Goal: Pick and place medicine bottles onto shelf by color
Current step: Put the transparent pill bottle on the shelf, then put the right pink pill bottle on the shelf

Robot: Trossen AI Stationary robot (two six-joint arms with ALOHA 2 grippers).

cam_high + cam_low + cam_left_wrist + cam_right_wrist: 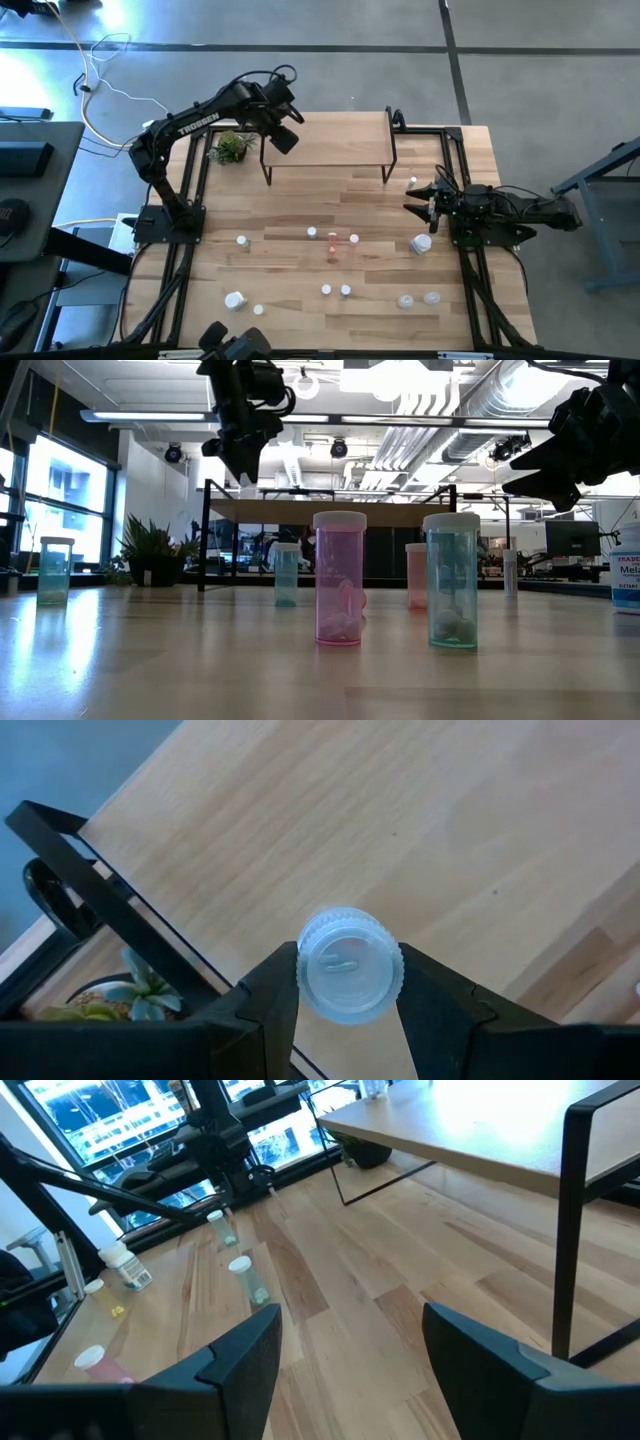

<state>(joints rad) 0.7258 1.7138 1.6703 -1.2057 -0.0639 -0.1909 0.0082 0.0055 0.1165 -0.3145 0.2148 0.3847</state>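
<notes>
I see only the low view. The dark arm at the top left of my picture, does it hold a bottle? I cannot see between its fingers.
Observer: Yes. The left gripper is shut on a small clear bottle with a ribbed pale cap.
Operator: Is it over the shelf?
Observer: Yes. The left wrist view shows the light-wood shelf board below the bottle, at the end beside the green plant.
Operator: And the other arm?
Observer: The right gripper is open and holds nothing, at the right side of the wooden table.
</notes>
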